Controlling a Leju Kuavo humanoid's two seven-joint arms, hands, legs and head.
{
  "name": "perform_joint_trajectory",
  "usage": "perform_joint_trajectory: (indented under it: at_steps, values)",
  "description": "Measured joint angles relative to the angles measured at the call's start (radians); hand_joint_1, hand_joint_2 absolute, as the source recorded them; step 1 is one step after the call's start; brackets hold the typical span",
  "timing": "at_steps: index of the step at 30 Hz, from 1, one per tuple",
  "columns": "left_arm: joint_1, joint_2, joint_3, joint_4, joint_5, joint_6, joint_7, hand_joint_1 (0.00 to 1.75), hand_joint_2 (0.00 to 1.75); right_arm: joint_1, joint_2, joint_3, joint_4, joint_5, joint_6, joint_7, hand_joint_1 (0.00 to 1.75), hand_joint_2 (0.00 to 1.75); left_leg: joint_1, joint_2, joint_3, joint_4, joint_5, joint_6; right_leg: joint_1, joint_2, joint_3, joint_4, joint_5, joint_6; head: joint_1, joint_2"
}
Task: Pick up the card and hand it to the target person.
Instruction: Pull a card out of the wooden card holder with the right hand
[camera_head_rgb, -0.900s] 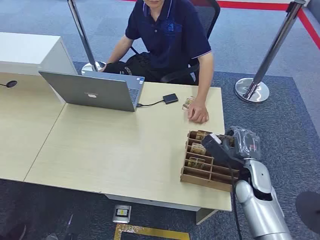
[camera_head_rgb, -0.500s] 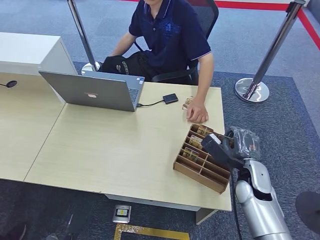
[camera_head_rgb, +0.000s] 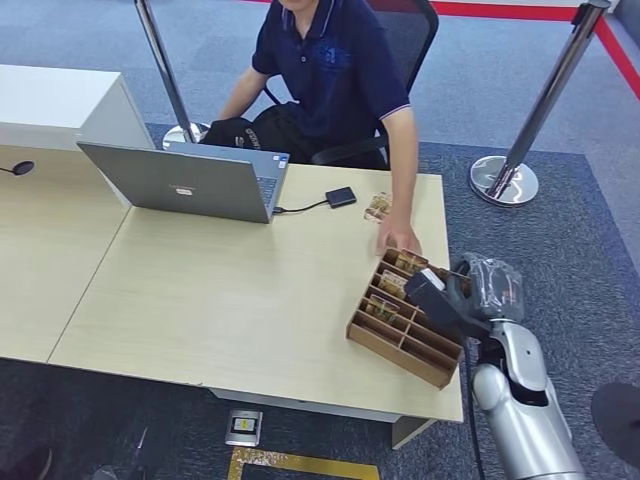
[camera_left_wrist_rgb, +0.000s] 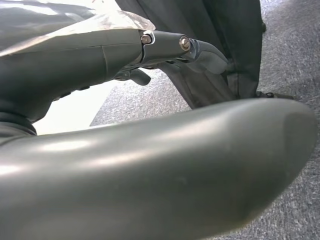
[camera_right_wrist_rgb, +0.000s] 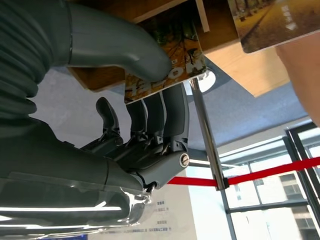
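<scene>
A light wooden table (camera_head_rgb: 226, 290) carries an open laptop (camera_head_rgb: 185, 180) at its far left, a small black box (camera_head_rgb: 341, 197) cabled to it, loose cards (camera_head_rgb: 377, 207) at the far right, and a wooden tray (camera_head_rgb: 400, 330) at the near right corner.

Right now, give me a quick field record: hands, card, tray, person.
right hand: thumb and fingers pinch a card over the wooden tray
left hand: hangs near the floor, holds nothing visible
tray: on the desk by its right edge, turned at an angle, cards in several slots
person: seated behind the desk, one hand at the tray's far corner
other: open laptop on the desk
</scene>
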Motion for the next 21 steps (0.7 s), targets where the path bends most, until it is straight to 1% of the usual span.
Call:
perform_joint_trajectory:
  at_steps: [4, 13, 21]
  values:
    - [0.0, 0.0, 0.0, 0.0, 0.003, -0.001, 0.0, 0.0, 0.0, 0.008, 0.0, 0.002, -0.042, 0.008, 0.002, -0.004, 1.2, 1.75, 0.0, 0.0, 0.0, 0.0, 0.0, 0.0, 0.0, 0.0, 0.0, 0.0, 0.0, 0.0, 0.0, 0.0]
    - [0.0, -0.003, 0.0, 0.0, 0.008, -0.001, 0.003, 0.0, 0.0, 0.007, -0.002, 0.013, -0.103, 0.015, 0.029, -0.009, 1.27, 1.75, 0.0, 0.0, 0.0, 0.0, 0.0, 0.0, 0.0, 0.0, 0.0, 0.0, 0.0, 0.0, 0.0, 0.0]
    - [-0.001, -0.004, 0.0, 0.0, -0.001, -0.006, 0.003, 0.0, 0.0, 0.007, -0.019, 0.024, -0.163, 0.003, 0.017, -0.014, 1.31, 1.75, 0.0, 0.0, 0.0, 0.0, 0.0, 0.0, 0.0, 0.0, 0.0, 0.0, 0.0, 0.0, 0.0, 0.0]
